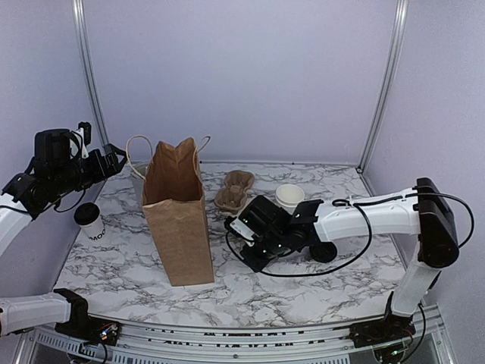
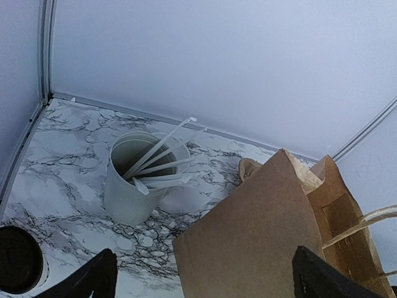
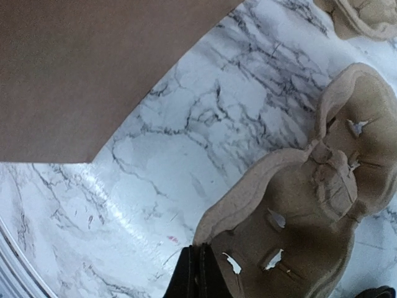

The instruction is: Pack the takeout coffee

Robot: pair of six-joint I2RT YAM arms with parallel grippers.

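Brown kraft paper bag with twisted paper handles (image 1: 178, 220): stands upright and open-mouthed on the marble-pattern table (image 1: 303, 280), left of centre. I see no printing on it.

Takeout coffee, small white paper cup with round black plastic lid (image 1: 89, 222): upright, long axis vertical, at the table's left edge, left of the bag and apart from it. Black lettering on its side; too small for me to read with confidence.

Left gripper (image 2: 203, 273): jaws spread wide, empty, raised above the table and facing the bag. The coffee lies below and to the left of them, only its lid showing at the wrist view's lower left corner. This arm is clearly the nearer, so I judge the pick belongs to it.

Right gripper (image 3: 198, 270): jaws closed, low, holding the brown moulded-pulp cup carrier (image 1: 235, 189) by its rim.

White ribbed utensil holder with white plastic utensils (image 2: 130, 198): behind the bag.

Lidless white paper cup (image 1: 289, 196): right of the carrier.
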